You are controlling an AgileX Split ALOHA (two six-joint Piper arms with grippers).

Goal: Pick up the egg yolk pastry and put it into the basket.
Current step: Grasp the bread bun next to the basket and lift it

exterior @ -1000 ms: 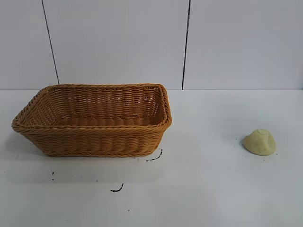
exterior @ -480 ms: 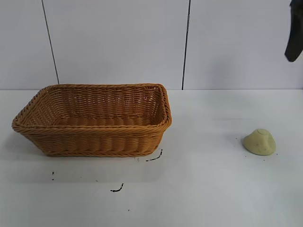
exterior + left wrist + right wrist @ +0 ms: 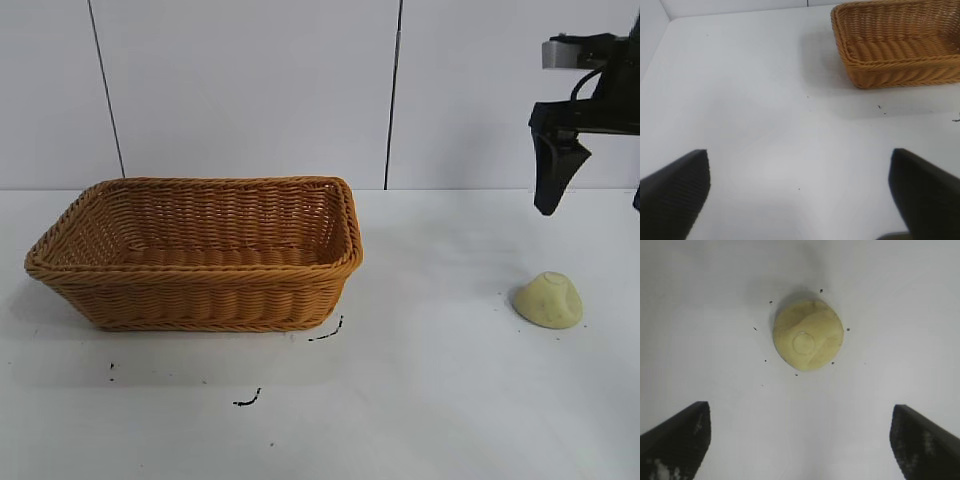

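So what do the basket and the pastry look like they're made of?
The basket looks like woven wicker or a plastic imitation, orange-brown with a faint sheen: interlaced strands and a braided rim show. The egg yolk pastry looks like baked dough or a soft replica, pale yellow and matte, with a round imprint on top; which one, the look leaves open.

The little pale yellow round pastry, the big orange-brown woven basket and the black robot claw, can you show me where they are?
Pale yellow dome-shaped pastry (image 3: 548, 300), exterior view, middle of its dome.
Orange-brown woven wicker basket (image 3: 200, 300), exterior view, near side wall.
Black right gripper (image 3: 594, 205), exterior view, midway between its open fingertips.
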